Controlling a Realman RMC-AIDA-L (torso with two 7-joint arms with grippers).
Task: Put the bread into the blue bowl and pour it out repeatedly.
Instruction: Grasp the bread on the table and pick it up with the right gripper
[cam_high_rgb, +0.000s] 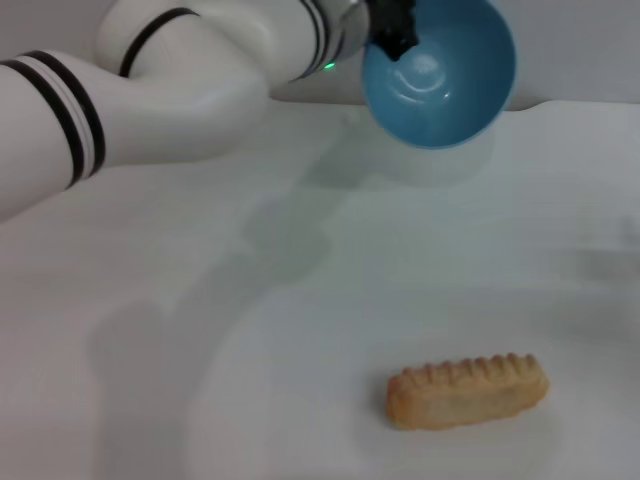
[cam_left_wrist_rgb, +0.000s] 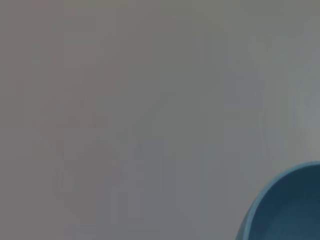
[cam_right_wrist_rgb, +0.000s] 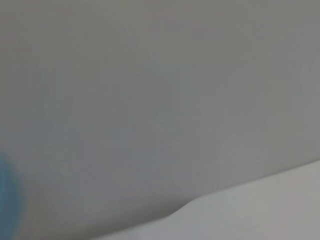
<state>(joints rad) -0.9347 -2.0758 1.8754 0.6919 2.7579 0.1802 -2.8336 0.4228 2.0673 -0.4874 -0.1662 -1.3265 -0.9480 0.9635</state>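
Observation:
The bread (cam_high_rgb: 468, 391), an orange-brown ridged loaf, lies on the white table (cam_high_rgb: 200, 330) at the front right. The blue bowl (cam_high_rgb: 445, 75) is held up in the air at the back, tipped on its side with its empty inside facing me. My left gripper (cam_high_rgb: 392, 35) is shut on the bowl's rim at its upper left. Part of the bowl's rim shows in the left wrist view (cam_left_wrist_rgb: 285, 205). A blue blur at the edge of the right wrist view (cam_right_wrist_rgb: 7, 200) may be the bowl. My right gripper is out of view.
My left arm (cam_high_rgb: 150, 90) reaches across the back left of the table. The table's far edge meets a pale wall (cam_high_rgb: 580, 50) behind the bowl. The bowl's shadow (cam_high_rgb: 440, 160) falls on the table beneath it.

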